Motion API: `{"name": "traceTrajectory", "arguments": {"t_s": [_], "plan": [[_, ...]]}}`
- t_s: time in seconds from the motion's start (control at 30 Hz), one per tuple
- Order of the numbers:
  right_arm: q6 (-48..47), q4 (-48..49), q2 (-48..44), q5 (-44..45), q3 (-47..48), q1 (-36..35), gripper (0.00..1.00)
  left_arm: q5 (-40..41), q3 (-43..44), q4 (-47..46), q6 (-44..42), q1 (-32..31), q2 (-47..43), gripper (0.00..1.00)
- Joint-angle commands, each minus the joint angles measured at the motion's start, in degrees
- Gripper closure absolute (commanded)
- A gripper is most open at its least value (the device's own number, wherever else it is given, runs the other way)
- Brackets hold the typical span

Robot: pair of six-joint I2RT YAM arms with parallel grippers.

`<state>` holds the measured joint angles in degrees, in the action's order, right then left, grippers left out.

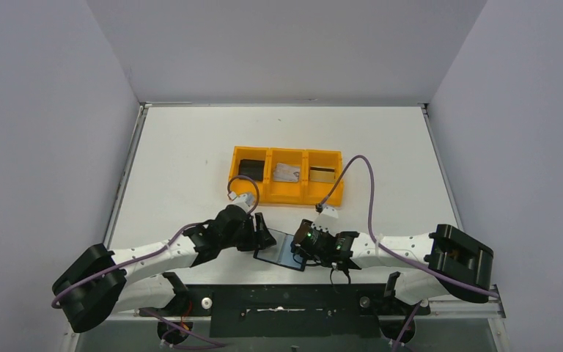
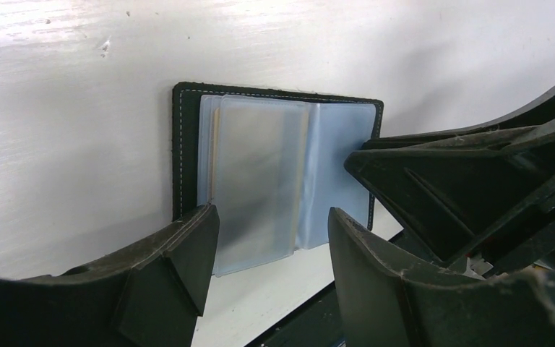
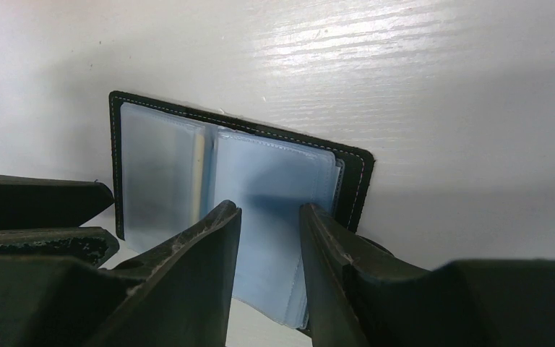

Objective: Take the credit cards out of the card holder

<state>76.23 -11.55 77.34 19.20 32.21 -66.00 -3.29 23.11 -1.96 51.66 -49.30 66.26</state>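
- Two credit cards are out of the card holder [image 1: 273, 251]. The silvery-grey card [image 1: 286, 172] lies in the middle compartment of the orange tray [image 1: 287, 195], and the gold card [image 1: 322, 174] lies in the right one.
- A chunky black block [image 1: 249, 168] fills the left compartment.
- The card holder lies open on the surface [image 1: 190, 161] at the near edge, between the two arms, its clear sleeves [image 2: 260, 181] fanned up.
- The left tool [image 2: 271, 217] is spread wide, its jaws on either side of a sleeve and pinching nothing.
- The right tool [image 3: 269, 210] stands partly spread over the other half; a gap shows between the jaws and no grip is evident.
- A pale tan edge [image 3: 199, 170] shows among the sleeves. It may be another card, though I cannot tell.
- Judged so: mostly done, with the sleeves left to check.
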Motion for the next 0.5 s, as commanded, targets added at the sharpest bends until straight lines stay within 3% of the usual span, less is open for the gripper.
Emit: {"name": "traceTrajectory", "arguments": {"t_s": [0.0, 0.47], "plan": [[0.81, -0.56, -0.28, 0.67, -1.57, 0.16, 0.63, 1.82, 1.25, -0.21, -0.91, -0.06, 0.09, 0.44], [0.42, 0.21, 0.88, 0.25, -0.99, 0.3, 0.63, -2.32, 1.84, -3.54, -1.48, -1.29, 4.23, 0.47]]}}
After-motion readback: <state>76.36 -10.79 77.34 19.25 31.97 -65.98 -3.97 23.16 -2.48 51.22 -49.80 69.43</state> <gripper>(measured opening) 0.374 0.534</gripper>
